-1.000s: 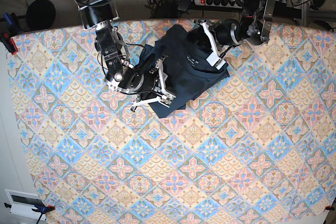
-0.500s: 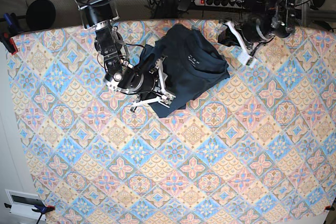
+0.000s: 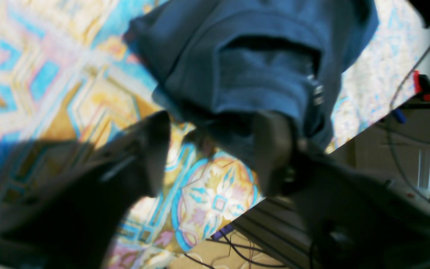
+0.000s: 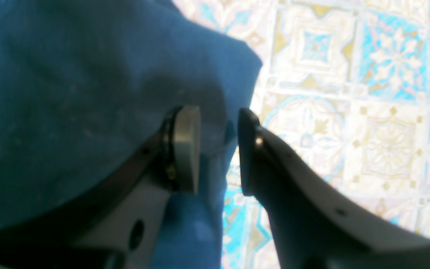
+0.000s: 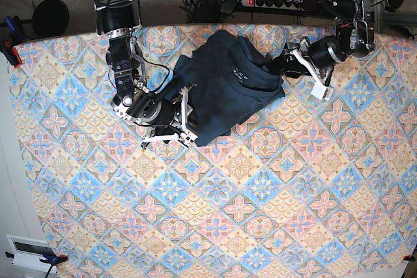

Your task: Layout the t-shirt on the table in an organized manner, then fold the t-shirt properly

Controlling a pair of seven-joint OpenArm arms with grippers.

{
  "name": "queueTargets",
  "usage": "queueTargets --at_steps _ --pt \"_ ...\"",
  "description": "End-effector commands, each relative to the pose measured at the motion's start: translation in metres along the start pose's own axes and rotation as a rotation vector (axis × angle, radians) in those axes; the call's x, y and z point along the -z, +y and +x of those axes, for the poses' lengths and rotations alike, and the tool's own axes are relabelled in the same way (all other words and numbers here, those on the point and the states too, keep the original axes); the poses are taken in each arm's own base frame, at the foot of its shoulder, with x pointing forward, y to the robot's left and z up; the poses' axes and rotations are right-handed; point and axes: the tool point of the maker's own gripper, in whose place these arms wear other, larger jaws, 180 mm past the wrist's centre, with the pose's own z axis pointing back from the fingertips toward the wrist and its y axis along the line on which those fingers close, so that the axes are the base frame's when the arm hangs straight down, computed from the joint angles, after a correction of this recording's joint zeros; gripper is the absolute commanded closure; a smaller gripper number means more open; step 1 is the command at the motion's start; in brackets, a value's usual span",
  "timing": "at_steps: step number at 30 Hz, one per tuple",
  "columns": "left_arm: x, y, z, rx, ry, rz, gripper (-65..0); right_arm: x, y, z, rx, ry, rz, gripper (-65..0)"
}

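The dark blue t-shirt lies bunched and partly folded on the patterned table near its far edge. My right gripper stands open at the shirt's lower-left edge. In the right wrist view the shirt's hem runs under the gap between the fingers. My left gripper is open just right of the shirt's right corner. In the left wrist view the left gripper has only tablecloth in most of its gap, and the shirt lies just beyond the fingertips.
A power strip and cables run behind the table's far edge. A clamp grips the left corner. A white box sits off the near-left corner. The left wrist view shows the table's edge close by.
My left gripper left the shirt's collar area, swung right and opened, and now sits by the shirt's right corner. My right gripper shifted slightly left and toward the near side.
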Motion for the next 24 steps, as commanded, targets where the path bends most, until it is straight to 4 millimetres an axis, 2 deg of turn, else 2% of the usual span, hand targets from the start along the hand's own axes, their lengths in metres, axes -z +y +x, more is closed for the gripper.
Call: queueTargets --at_steps 1,3,12,16,21,24 --pt "-0.001 -0.008 0.009 0.012 -0.027 -0.030 -42.0 -0.005 -0.008 0.016 -0.008 -0.053 -0.017 -16.5" --pt "0.002 -0.011 0.014 0.023 -0.029 -0.039 -43.5 -0.005 -0.008 0.016 -0.008 -0.053 -0.017 -16.5" --pt "0.017 -0.026 0.031 0.004 -0.089 -0.083 -41.5 -0.005 -0.008 0.016 -0.008 -0.052 -0.017 -16.5" --pt "0.025 -0.016 0.017 -0.066 -0.059 -0.083 -41.5 -0.005 -0.008 0.016 -0.008 -0.052 -0.017 -16.5" --pt "0.018 -0.018 0.007 -0.119 -0.028 -0.120 -41.5 -0.005 -0.008 0.017 -0.008 -0.055 -0.017 -16.5" --pt "0.007 -0.016 0.014 -0.187 -0.088 -0.156 -41.5 -0.005 -0.008 0.017 -0.007 -0.056 -0.018 -16.5"
